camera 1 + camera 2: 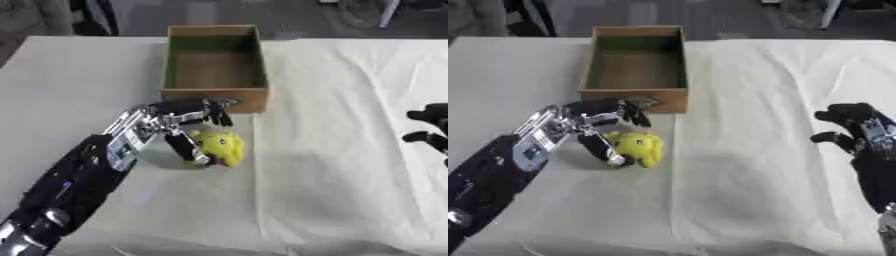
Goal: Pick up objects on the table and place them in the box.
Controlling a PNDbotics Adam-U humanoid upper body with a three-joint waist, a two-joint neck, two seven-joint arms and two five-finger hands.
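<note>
a table (350, 165) draped in a creased pale cloth fills the frame, with a dark floor and blurred furniture beyond its far edge. at the far middle of the cloth stands an open wooden box (214, 93), its inside bare as far as the pictures show, so nothing has yet gone into it

just in front of the box, near its front wall but apart from it, lies the only loose object in sight, a small yellow soft toy (220, 146) (its exact shape is hard to make out, though a dark dot suggests an eye). the robot's left hand (179, 120) reaches in from the lower left, its fingers (217, 112) arched over the toy's far side and its thumb (187, 148) down against the near-left side, so that the hand is closing round the toy. whether the toy is truly pinched or only bracketed cannot be told, and it appears to rest on the cloth rather than hang in the air

the right hand (852, 127) sits idle at the right edge, well apart from the toy and the box, its fingers partly open and holding nothing

by this evidence the task is at its first stage: the grasp is being made, while the lift, the short carry over the box's front wall and the release inside all remain to be done
</note>
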